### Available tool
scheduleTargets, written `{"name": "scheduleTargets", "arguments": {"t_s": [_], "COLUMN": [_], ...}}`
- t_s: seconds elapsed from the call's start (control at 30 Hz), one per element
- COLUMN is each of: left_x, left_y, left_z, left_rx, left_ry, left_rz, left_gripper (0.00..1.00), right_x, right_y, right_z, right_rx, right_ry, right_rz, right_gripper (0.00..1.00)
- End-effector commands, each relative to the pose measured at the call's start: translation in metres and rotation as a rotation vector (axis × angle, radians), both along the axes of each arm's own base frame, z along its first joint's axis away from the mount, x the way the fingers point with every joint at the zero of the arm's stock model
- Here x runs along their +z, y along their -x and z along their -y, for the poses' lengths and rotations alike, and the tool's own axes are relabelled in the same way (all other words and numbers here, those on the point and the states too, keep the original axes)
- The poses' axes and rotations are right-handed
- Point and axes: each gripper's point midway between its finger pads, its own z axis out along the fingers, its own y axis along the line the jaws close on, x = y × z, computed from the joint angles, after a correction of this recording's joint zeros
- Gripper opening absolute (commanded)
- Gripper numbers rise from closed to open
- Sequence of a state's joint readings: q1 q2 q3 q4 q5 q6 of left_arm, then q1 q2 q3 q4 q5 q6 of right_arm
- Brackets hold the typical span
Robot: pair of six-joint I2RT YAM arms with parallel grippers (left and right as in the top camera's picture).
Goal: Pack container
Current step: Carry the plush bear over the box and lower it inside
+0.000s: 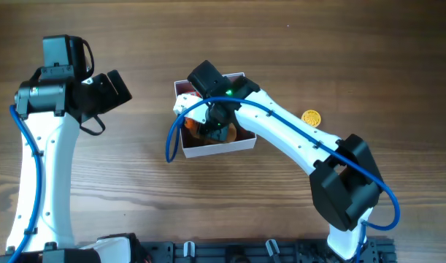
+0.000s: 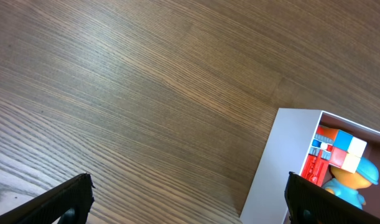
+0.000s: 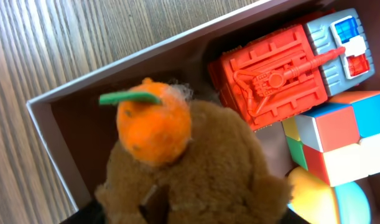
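The container (image 1: 220, 148) sits mid-table, directly beneath the right gripper (image 1: 217, 126), which hangs over a brown plush toy (image 3: 202, 168) inside it. That gripper is about half open. The left gripper (image 1: 119, 88), jaws wide apart and empty, stands off to the container's left.

- No text, brand, number or sign can be read in any view
- The yellow disc (image 1: 312, 116) on the table (image 1: 135, 190) has a face too small to make out
- The red toy truck (image 3: 273, 78) in the container (image 3: 78, 124) shows moulded relief on its body, with no legible letters
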State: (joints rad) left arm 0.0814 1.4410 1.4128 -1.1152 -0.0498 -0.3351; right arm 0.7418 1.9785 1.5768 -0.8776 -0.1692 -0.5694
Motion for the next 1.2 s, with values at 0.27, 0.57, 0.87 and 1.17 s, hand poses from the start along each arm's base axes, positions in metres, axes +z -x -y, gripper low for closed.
{"name": "scheduleTargets", "arguments": {"t_s": [0.27,0.57,0.87,1.17], "left_x": [-0.005,-0.005,-0.005,-0.005], "left_y": [0.001,0.001,0.001,0.001], "left_z": [0.001,0.001,0.001,0.001], "left_rx": [-0.013,-0.013,-0.013,-0.012], "left_ry": [0.010,0.010,0.010,0.010], "left_rz": [-0.014,-0.013,-0.013,-0.014], "left_gripper": [1.00,1.00,1.00,1.00], "right_x": [-0.004,-0.003,0.012,0.056], "right_y": [0.009,0.006,-0.009,-0.041], "right_z": [-0.008,-0.009,-0.015,-0.034], "right_rx": [0.001,0.000,0.025,0.007], "right_ry": [-0.023,-0.029,-0.049,-0.148], "right_rz": [-0.045,-0.031,0.065,0.232], "right_gripper": [0.63,0.63,0.67,0.77]}}
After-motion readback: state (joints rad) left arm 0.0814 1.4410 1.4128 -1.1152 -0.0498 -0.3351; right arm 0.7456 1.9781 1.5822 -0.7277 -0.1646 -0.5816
